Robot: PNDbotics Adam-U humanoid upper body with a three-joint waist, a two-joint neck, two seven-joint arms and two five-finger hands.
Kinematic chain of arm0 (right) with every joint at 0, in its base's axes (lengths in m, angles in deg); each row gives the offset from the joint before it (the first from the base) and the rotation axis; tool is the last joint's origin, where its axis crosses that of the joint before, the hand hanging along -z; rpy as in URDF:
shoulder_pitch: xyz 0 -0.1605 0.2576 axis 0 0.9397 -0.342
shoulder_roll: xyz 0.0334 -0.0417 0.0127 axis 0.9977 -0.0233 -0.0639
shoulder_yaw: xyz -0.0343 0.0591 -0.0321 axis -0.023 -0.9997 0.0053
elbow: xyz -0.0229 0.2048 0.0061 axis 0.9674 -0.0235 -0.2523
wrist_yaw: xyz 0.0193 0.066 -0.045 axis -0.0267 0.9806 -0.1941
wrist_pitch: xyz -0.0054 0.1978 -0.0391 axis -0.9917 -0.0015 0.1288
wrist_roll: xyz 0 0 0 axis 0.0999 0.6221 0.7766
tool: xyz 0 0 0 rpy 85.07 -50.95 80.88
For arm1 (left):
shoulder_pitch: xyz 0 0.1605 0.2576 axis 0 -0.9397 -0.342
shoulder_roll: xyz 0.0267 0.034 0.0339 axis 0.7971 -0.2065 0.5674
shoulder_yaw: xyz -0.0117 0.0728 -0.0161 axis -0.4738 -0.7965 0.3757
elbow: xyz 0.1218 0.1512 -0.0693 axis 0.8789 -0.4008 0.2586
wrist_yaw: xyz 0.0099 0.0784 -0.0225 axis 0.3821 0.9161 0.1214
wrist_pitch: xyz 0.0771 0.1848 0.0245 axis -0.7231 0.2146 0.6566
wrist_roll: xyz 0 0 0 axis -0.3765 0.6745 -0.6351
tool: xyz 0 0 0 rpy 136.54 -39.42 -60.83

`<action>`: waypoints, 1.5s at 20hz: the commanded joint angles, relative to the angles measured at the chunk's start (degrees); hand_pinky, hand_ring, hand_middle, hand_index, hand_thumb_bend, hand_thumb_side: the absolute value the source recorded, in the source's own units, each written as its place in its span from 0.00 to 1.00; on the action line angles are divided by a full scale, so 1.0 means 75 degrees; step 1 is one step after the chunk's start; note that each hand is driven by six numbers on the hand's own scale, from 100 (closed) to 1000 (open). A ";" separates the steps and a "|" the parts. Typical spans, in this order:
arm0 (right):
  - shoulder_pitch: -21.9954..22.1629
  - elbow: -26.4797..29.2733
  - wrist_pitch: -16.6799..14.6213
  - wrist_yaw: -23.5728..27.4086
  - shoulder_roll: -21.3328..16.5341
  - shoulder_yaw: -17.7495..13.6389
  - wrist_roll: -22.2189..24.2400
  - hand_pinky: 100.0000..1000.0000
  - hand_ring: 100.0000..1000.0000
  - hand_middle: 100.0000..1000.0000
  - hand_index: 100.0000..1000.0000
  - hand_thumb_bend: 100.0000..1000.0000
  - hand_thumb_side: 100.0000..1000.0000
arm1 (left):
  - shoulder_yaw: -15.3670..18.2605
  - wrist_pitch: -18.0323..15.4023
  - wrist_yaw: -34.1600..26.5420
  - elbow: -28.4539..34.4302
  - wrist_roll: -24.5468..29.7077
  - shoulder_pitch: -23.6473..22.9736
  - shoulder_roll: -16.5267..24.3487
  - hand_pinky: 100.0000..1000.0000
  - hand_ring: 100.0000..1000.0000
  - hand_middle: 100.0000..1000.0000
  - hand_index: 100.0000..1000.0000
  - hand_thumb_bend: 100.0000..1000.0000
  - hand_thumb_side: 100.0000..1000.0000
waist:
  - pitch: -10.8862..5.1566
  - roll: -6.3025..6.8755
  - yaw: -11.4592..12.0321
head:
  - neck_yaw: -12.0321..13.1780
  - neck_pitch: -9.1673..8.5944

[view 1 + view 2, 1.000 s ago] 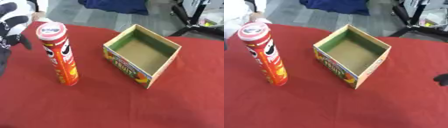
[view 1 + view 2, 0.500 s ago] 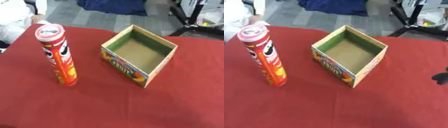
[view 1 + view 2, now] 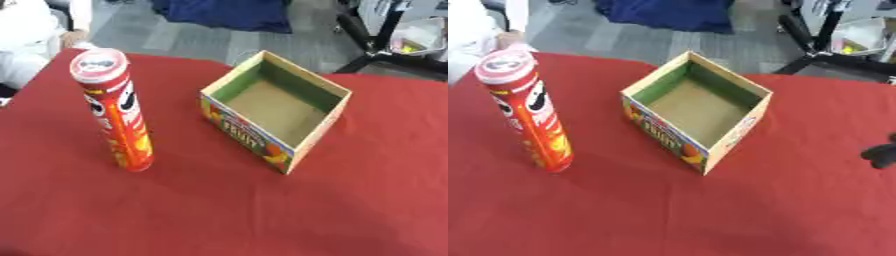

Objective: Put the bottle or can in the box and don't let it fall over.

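Standing upright on the red tablecloth (image 3: 219, 210), left of centre, a tall red chip can (image 3: 114, 112) with a round lid on top and a printed cartoon face on its cylindrical side. Nothing touches it. Well apart to its right, an open cardboard box (image 3: 276, 112), square, set corner-on to the camera; inner walls green, floor plain brown, outer face printed with coloured fruit lettering. Box holds nothing. Bare cloth lies between can and box, and a broad stretch of it runs along the near side. Cloth looks smooth and matte, far edge meeting grey floor. Right hand (image 3: 881, 155): only a dark tip shows at the right edge of the right eye view, over the cloth, clear of the box; cannot tell how its fingers are set. Left hand is out of sight in both views.
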 commanded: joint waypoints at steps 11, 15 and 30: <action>-0.0031 0.0054 -0.0062 0.0083 -0.0267 0.0032 0.0172 0.65 0.56 0.69 0.95 0.00 0.47 | -0.0411 -0.0354 0.2395 -0.1834 0.0333 0.0968 -0.0481 1.00 1.00 1.00 1.00 0.00 0.73 | -0.0193 0.0081 -0.0025 | 0.0079 0.0039; -0.0025 0.0054 -0.0039 0.0086 -0.0277 0.0034 0.0172 0.65 0.56 0.69 0.95 0.00 0.47 | -0.0590 -0.0084 0.2670 -0.2208 0.0248 0.1065 -0.0627 1.00 1.00 1.00 1.00 0.00 0.76 | -0.0209 0.0100 -0.0040 | 0.0104 0.0049; -0.0030 0.0054 0.0048 0.0018 -0.0281 0.0052 0.0179 0.65 0.56 0.69 0.95 0.00 0.47 | -0.1075 0.0303 0.3087 -0.2557 0.0351 0.1332 -0.0920 1.00 1.00 1.00 0.96 0.00 0.92 | -0.0225 0.0150 -0.0048 | 0.0137 0.0038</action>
